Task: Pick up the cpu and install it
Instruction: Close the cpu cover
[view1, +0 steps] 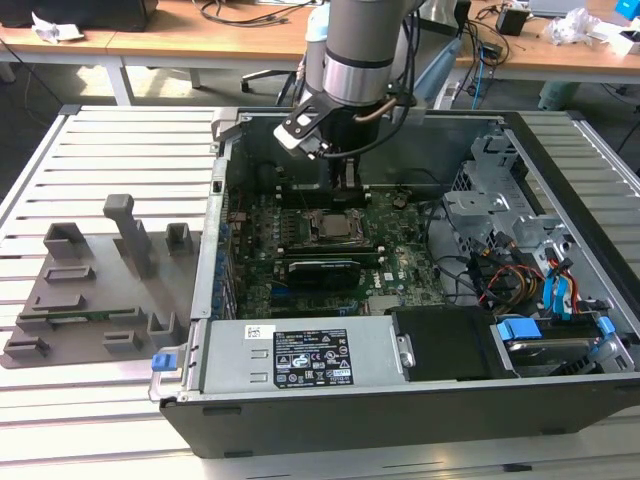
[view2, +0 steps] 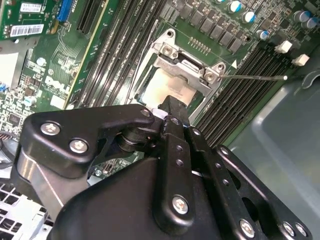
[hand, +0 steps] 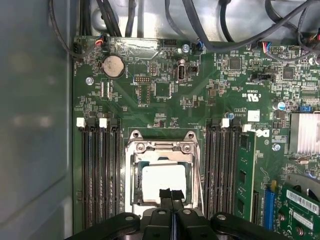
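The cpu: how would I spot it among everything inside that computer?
Look inside the open computer case, at the green motherboard on its floor. Between two banks of long black memory slots sits a square metal frame, and the cpu lies inside it. It is a plain, pale silvery square, unlike the green board and black slots around it.

In the second wrist view the gripper (view2: 175, 105) covers the near part of the cpu (view2: 161, 86) and of the socket frame (view2: 192, 67) around it. In the first wrist view its fingertips (hand: 165, 195) hide one edge of the cpu, and the picture's edge cuts its body. In the exterior view the arm (view1: 360, 45) is cut at the top edge, the computer case (view1: 400, 420) at the exterior view's right.
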